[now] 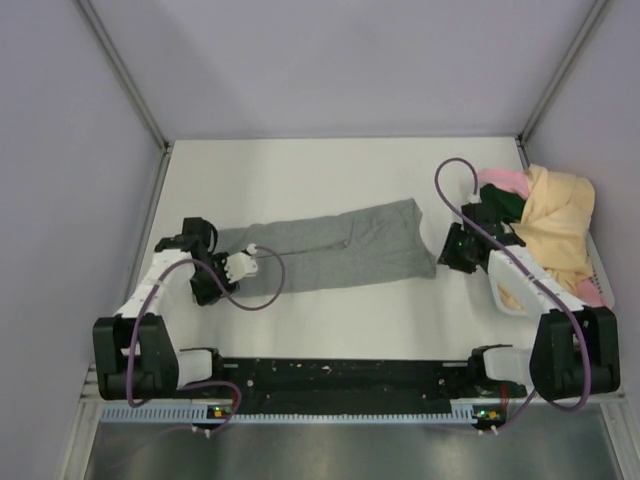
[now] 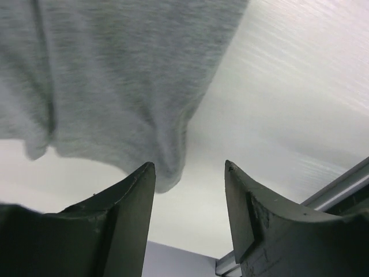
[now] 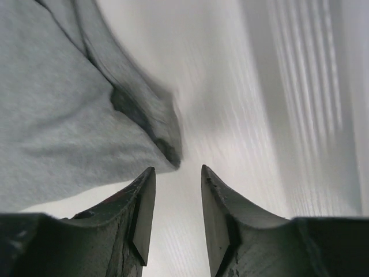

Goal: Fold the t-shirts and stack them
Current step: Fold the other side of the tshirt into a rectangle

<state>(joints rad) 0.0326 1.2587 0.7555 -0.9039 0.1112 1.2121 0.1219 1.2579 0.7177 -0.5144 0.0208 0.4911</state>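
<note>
The heather grey t-shirt (image 1: 330, 248) lies folded into a long strip across the middle of the white table. My left gripper (image 1: 205, 240) is open and empty just off the strip's left end; in the left wrist view (image 2: 189, 167) the cloth (image 2: 115, 81) lies on the table just beyond the jaws. My right gripper (image 1: 447, 252) is open and empty just off the strip's right end; in the right wrist view (image 3: 178, 170) a cloth corner (image 3: 155, 130) lies just beyond the jaws. The pale yellow (image 1: 560, 225), pink (image 1: 505, 182) and dark green (image 1: 505, 205) t-shirts sit heaped at the right.
The heap of t-shirts presses against the right wall behind my right arm. Lilac walls (image 1: 60, 150) close the table on the left, back and right. A black rail (image 1: 340, 375) runs along the near edge between the arm bases.
</note>
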